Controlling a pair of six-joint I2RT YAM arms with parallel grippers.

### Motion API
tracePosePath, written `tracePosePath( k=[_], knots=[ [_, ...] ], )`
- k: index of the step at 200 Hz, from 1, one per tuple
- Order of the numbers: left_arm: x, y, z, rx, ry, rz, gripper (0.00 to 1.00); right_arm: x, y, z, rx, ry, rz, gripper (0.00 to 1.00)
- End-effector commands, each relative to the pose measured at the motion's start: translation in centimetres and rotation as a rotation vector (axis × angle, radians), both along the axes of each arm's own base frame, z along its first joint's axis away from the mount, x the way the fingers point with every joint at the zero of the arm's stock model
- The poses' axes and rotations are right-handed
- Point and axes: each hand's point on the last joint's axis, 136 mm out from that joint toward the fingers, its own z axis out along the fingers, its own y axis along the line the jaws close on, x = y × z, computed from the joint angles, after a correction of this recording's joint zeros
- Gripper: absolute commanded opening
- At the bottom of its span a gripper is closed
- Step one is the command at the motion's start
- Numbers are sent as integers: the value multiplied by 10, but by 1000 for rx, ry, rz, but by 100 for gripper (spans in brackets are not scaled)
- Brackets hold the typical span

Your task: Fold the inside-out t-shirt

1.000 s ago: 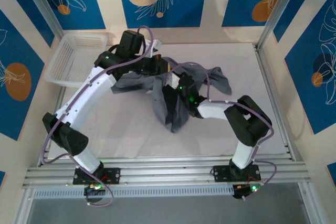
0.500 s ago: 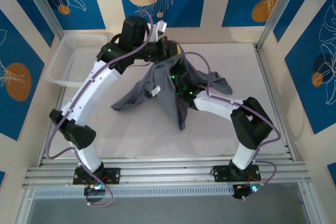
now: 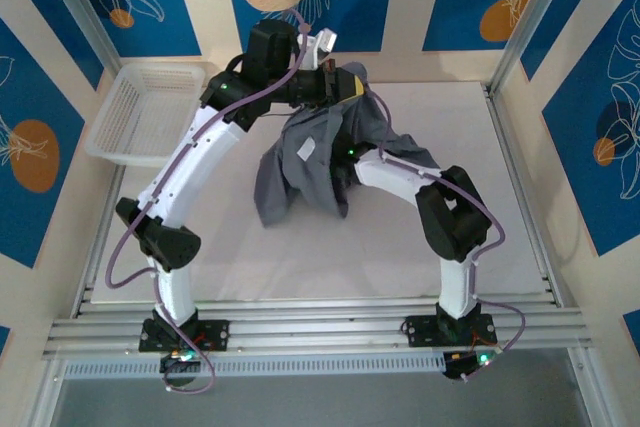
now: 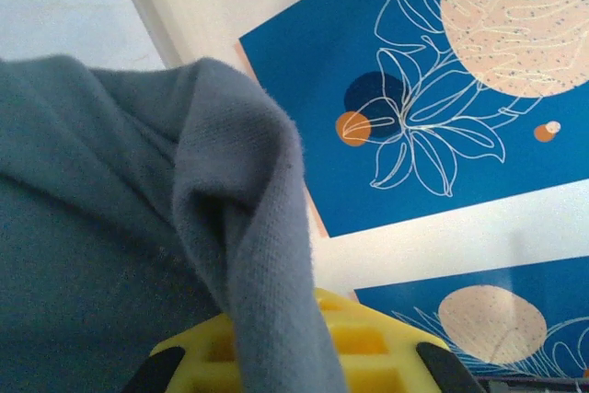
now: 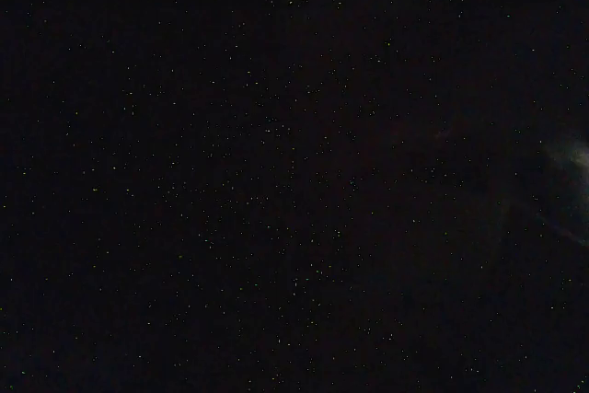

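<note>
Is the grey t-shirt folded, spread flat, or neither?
Neither: the t-shirt hangs bunched from the left end effector, raised above the table, its lower folds crumpled there.

We count one slate-grey short-sleeved cotton t-shirt (image 3: 315, 172), and on it one small white sewn-in label (image 3: 305, 148). We count one white plastic lattice basket (image 3: 140, 112), at the far left of the one white table (image 3: 400, 257). We count two white-and-black robot arms, the left arm (image 3: 195, 162) and the right arm (image 3: 440, 212), each on one black base at the near edge. We count two purple cables, one looping along the left arm (image 3: 112, 257) and one along the right (image 3: 497, 237). On the far wall we count three blue panels with pale leaf drawings (image 3: 300, 7).
</note>
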Motion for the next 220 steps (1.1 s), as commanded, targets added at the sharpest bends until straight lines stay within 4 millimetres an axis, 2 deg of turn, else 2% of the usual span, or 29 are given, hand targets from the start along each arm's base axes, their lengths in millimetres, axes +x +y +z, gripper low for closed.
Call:
tracePosePath(
  k=[1, 23, 34, 46, 65, 77, 85, 99, 113, 127, 158, 171, 192, 205, 220],
  knots=[
    [-31, -3, 49, -97, -143, -118, 0, -24, 1, -25, -19, 279, 27, 0],
    [-35, 0, 53, -84, -199, -121, 0, -7, 1, 18, 5, 283, -47, 0],
    [-39, -1, 60, -100, -233, -131, 0, 4, 0, 26, 7, 272, -101, 0],
    [-47, -3, 74, -132, -284, -154, 0, 12, 1, 13, -16, 272, -119, 1],
    [-62, -5, 97, -173, -384, -195, 0, 17, -4, -41, -125, 365, -144, 2],
    [-72, -3, 108, -178, -451, -212, 0, 14, -5, -58, -170, 421, -138, 6],
    [-78, -2, 112, -177, -486, -221, 0, 11, -4, -61, -185, 430, -123, 8],
    [-84, 1, 114, -157, -542, -225, 0, 10, -4, -54, -199, 402, -107, 13],
    [-91, 4, 115, -135, -599, -234, 0, 13, -9, -44, -215, 376, -112, 16],
    [-96, 6, 119, -127, -649, -233, 0, 15, -17, -43, -239, 386, -129, 20],
    [-103, 9, 127, -127, -719, -235, 0, 11, -38, -74, -348, 431, -166, 43],
    [-105, 9, 130, -136, -734, -240, 0, 3, -39, -92, -387, 473, -152, 56],
    [-109, 10, 140, -167, -762, -237, 0, -15, -42, -119, -451, 577, -133, 70],
    [-113, 11, 150, -203, -778, -236, 0, -22, -42, -128, -472, 612, -123, 80],
    [-118, 14, 161, -227, -802, -233, 0, -27, -45, -134, -486, 630, -127, 97]
  ],
)
